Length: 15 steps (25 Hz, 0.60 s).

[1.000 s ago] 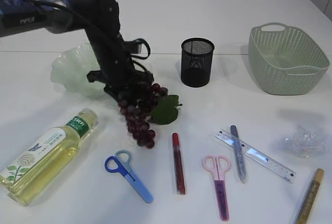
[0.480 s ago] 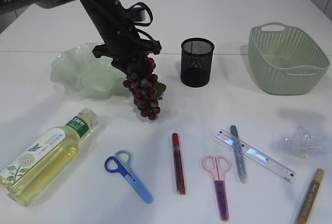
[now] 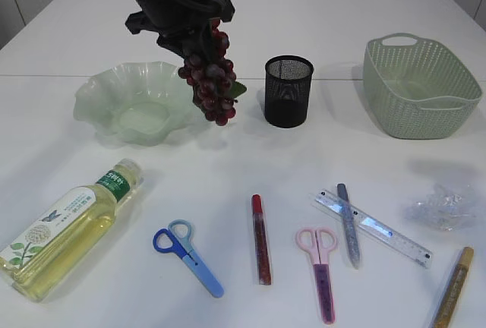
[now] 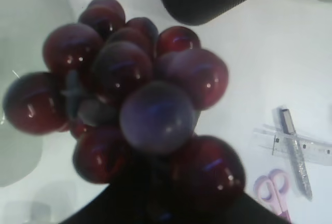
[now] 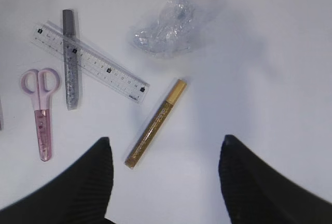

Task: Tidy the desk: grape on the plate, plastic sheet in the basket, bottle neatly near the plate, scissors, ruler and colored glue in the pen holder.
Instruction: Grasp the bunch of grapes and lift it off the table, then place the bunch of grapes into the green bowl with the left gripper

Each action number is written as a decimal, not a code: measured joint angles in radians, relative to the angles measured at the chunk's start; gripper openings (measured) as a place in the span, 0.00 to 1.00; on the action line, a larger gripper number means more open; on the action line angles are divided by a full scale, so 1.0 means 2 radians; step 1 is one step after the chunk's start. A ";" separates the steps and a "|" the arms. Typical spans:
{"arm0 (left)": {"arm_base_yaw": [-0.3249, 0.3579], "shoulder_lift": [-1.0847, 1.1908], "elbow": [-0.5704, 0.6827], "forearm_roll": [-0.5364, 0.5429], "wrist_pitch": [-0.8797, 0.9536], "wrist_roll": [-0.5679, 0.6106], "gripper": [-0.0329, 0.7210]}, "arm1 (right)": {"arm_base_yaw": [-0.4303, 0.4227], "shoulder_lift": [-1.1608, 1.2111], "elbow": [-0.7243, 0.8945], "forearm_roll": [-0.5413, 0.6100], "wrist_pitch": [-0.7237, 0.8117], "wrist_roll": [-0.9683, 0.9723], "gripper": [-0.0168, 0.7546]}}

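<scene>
the left end effector (image 3: 191, 33) is clamped on the top of the grape bunch (image 3: 210, 81), which hangs in the air clear of the worktop (image 3: 243, 168), above the right rim of the pale green plate (image 3: 133, 104) and just left of the black mesh pen holder (image 3: 288, 90). in the left wrist view the grapes (image 4: 129, 105) fill most of the frame, so the fingers themselves are hidden. the right end effector (image 5: 163, 175) hovers with its jaws spread wide and nothing between them, above the gold glue pen (image 5: 155, 123), near the crumpled plastic sheet (image 5: 166, 27). on the worktop lie the bottle (image 3: 68, 229) on its side at the front left, blue scissors (image 3: 188, 256), a red glue pen (image 3: 261, 238), pink scissors (image 3: 322, 267), and a silver glue pen (image 3: 348, 225) lying across the clear ruler (image 3: 374, 227). the green basket (image 3: 421, 89) stands at the back right, well apart from the plastic sheet in front of it.
</scene>
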 joint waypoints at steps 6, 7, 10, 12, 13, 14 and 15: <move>0.006 -0.006 -0.034 0.024 0.003 0.000 0.21 | 0.000 0.000 0.000 0.000 0.000 0.000 0.67; 0.009 -0.006 -0.036 0.028 0.004 0.000 0.21 | 0.000 0.000 0.000 0.000 0.000 0.000 0.67; 0.029 -0.006 -0.037 0.038 0.005 0.000 0.21 | 0.000 0.000 0.000 0.000 0.000 0.000 0.67; 0.049 -0.006 -0.037 0.049 0.006 0.000 0.21 | 0.000 0.000 0.000 0.000 -0.004 0.000 0.67; 0.059 -0.006 -0.037 0.053 0.006 0.000 0.21 | 0.000 0.000 0.000 0.000 -0.005 0.000 0.67; 0.070 -0.006 -0.037 0.057 0.006 0.000 0.21 | 0.000 0.000 0.000 0.000 -0.006 0.000 0.67; 0.080 -0.006 -0.037 0.059 0.006 0.000 0.21 | 0.000 0.000 0.000 0.000 -0.007 0.000 0.67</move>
